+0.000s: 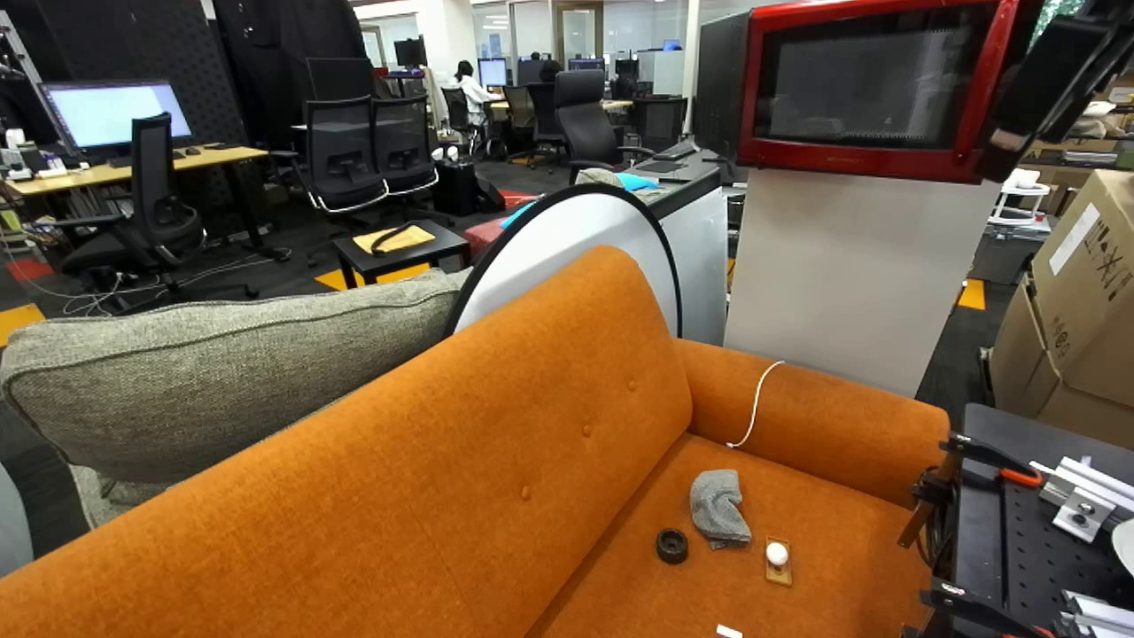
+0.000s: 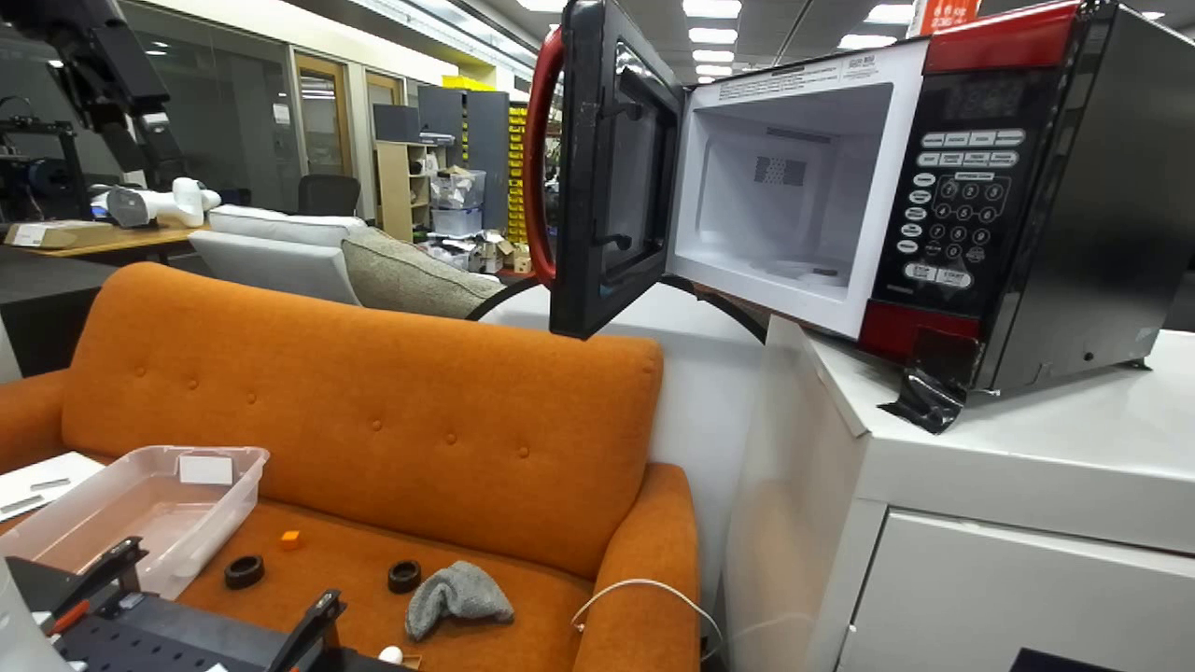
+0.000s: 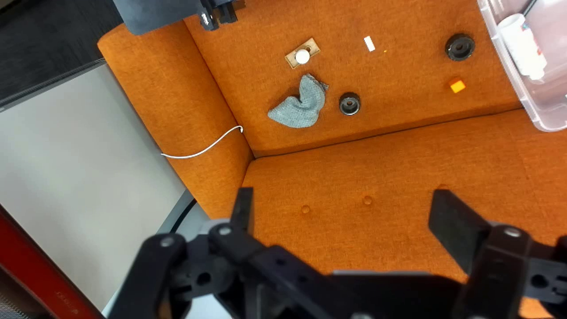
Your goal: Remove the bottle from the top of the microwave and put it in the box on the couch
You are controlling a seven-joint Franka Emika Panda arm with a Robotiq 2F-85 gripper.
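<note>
in the wrist view the gripper (image 3: 343,206) hangs above the couch (image 3: 390,173), its fingers (image 3: 458,230) spread wide with only orange fabric beyond the gap, gripping nothing. the clear box (image 3: 553,104) rests on the couch open side up, likely so things can be dropped in from above. the white bottle (image 3: 522,46) lies in the box on its side, close along the wall nearer the armrest (image 3: 177,97), which may keep it from rolling that way. its long axis runs parallel to that wall, from the couch's front toward its back. the end toward the back looks narrower, perhaps the cap, though blur leaves doubt.

in an exterior view the microwave (image 1: 873,89) stands on a pale cabinet (image 1: 850,275); box and bottle are out of sight. the gripper overlaps the microwave's edge from this angle, which need not mean contact.

in an exterior view the door (image 2: 635,187) hangs open, and black tape (image 2: 936,383) joins the microwave's lower corner to the cabinet, presumably so it won't slide. the box shows; the bottle can't be made out. if it is the bottle meant, the placing looks done.
</note>
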